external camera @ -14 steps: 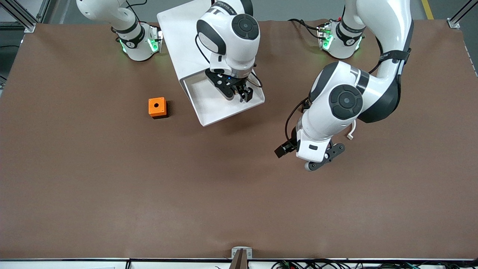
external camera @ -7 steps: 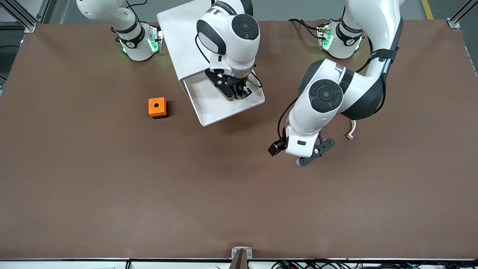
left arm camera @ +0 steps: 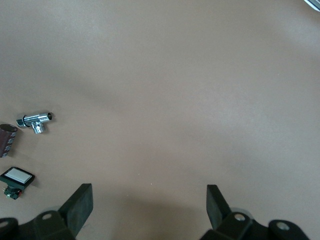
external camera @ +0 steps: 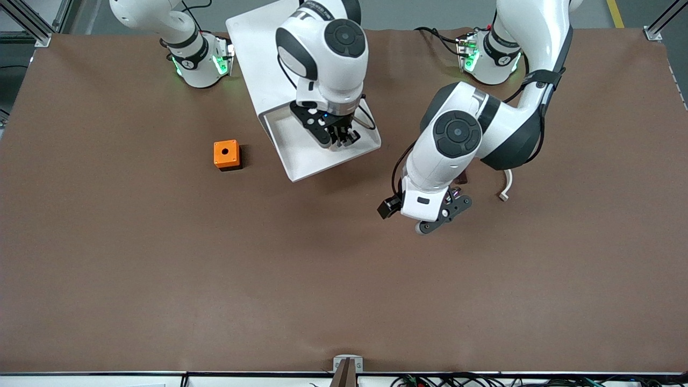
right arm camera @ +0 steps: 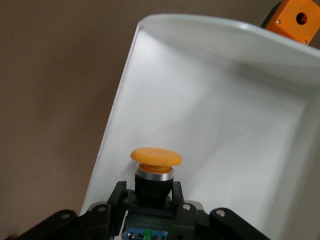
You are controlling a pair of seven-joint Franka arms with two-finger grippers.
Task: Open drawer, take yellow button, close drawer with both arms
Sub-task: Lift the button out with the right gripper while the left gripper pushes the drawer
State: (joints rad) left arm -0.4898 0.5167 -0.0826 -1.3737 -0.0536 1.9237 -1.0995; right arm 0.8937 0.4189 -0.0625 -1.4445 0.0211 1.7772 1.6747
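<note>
The drawer (external camera: 301, 157) stands pulled out of the white cabinet (external camera: 258, 59), its tray open toward the front camera. My right gripper (external camera: 344, 138) is down inside it. In the right wrist view the right gripper (right arm camera: 148, 192) is shut on the black body of the button (right arm camera: 155, 158), whose orange-yellow cap points at the drawer's white floor (right arm camera: 225, 110). In the front view the hand hides the button. My left gripper (external camera: 430, 212) hangs over bare table beside the drawer, toward the left arm's end. Its jaws are open in the left wrist view, where the left gripper (left arm camera: 148, 202) holds nothing.
An orange cube box (external camera: 226, 154) with a hole sits on the table beside the drawer, toward the right arm's end. Near the left gripper lie a chrome fitting (left arm camera: 34, 121), a brown cylinder (left arm camera: 7, 140) and a black switch with a white cap (left arm camera: 16, 178).
The right gripper has shut on the button in the drawer. The left arm has moved a little toward the drawer, its gripper still open.
</note>
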